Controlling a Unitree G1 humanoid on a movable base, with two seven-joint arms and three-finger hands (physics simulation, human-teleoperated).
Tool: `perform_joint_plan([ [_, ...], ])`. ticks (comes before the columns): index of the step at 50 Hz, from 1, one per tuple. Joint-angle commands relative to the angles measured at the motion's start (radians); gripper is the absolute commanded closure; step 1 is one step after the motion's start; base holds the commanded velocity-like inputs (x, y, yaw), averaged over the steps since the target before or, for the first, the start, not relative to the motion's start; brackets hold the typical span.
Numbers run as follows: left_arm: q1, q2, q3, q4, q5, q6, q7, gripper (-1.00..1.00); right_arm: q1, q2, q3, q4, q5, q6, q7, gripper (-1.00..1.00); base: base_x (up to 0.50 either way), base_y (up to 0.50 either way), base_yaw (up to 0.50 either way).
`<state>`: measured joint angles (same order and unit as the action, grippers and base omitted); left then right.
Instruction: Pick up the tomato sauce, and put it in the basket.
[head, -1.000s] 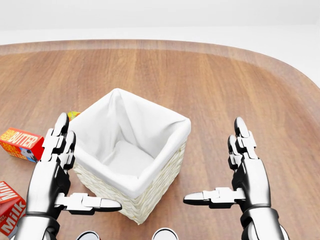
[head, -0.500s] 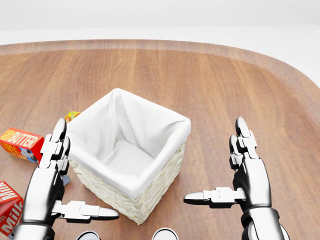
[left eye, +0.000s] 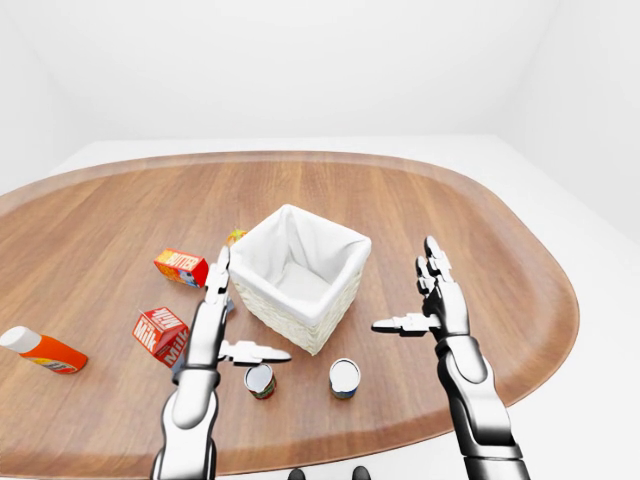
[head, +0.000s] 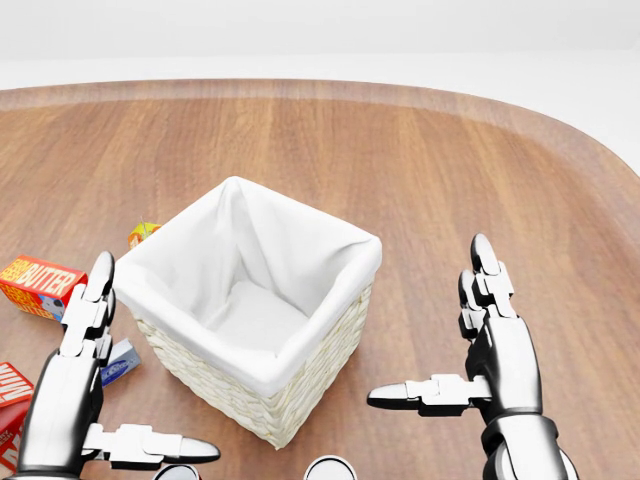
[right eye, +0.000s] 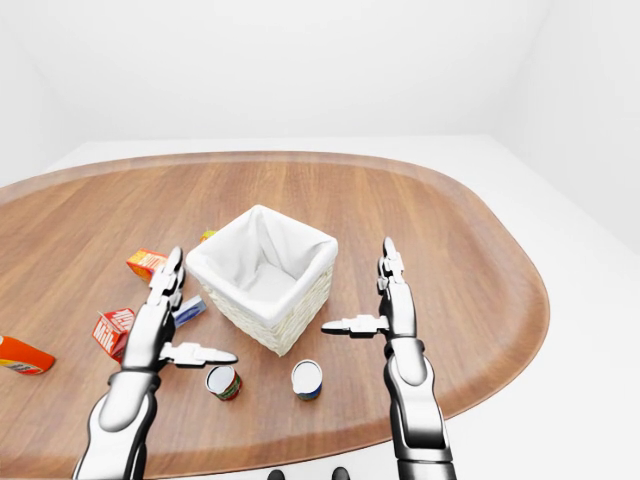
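I am judging the task as not yet begun: the basket (left eye: 276, 318) is sitting on the wooden surface (left eye: 450, 210) with nothing showing inside its white lining, and nothing is being carried. I am holding the left hand (left eye: 206, 335) just left of the basket in the left-eye view, fingers spread and thumb sticking out toward the basket, gripping nothing. The right hand (left eye: 445, 306) is hovering right of the basket, well apart from it, equally spread and empty. I am taking the red-labelled can (left eye: 260, 381) as the tomato sauce, though the label is too small to read; it is lying on the surface just below the basket in the left-eye view, right under the left thumb but not touched. A second can (left eye: 344, 378) is sitting beside it, also below the basket. Everything is left for me: reaching down, closing on the can, lifting it and dropping it into the basket
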<state>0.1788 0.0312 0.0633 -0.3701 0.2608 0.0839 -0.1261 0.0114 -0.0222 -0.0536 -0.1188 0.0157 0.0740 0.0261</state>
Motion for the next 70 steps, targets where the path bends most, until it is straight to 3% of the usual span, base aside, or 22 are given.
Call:
perform_joint_plan([
  [1, 0.040, -0.004, 0.007, -0.020, 0.047, -0.027, -0.015, -1.00, 0.000, 0.000, -0.001, -0.006, 0.000, 0.006, -0.001, -1.00, 0.00, 0.00, 0.00],
  [7, 0.054, -0.007, 0.010, -0.062, 0.062, -0.010, -0.033, -1.00, 0.002, 0.000, 0.000, -0.001, -0.001, 0.000, -0.001, -1.00, 0.00, 0.00, 0.00],
  [14, 0.055, -0.006, 0.015, -0.067, 0.093, -0.017, -0.041, -1.00, -0.003, 0.000, -0.001, 0.010, -0.002, -0.005, -0.003, -1.00, 0.00, 0.00, 0.00],
  [24, 0.078, -0.002, 0.018, -0.019, 0.149, -0.097, -0.025, -1.00, -0.005, -0.001, -0.002, 0.003, 0.001, 0.004, -0.004, -1.00, 0.00, 0.00, 0.00],
  [26, 0.084, 0.000, 0.023, 0.011, 0.157, -0.130, -0.016, -1.00, -0.007, -0.002, -0.003, 0.013, 0.001, -0.004, -0.003, -1.00, 0.00, 0.00, 0.00],
  [32, 0.097, -0.002, 0.029, 0.046, 0.183, -0.171, -0.004, -1.00, -0.004, -0.001, -0.003, 0.005, 0.000, 0.000, -0.004, -1.00, 0.00, 0.00, 0.00],
  [70, 0.159, 0.003, 0.033, 0.212, 0.282, -0.171, 0.085, -1.00, -0.006, -0.002, -0.004, 0.006, 0.000, 0.000, -0.005, -1.00, 0.00, 0.00, 0.00],
])
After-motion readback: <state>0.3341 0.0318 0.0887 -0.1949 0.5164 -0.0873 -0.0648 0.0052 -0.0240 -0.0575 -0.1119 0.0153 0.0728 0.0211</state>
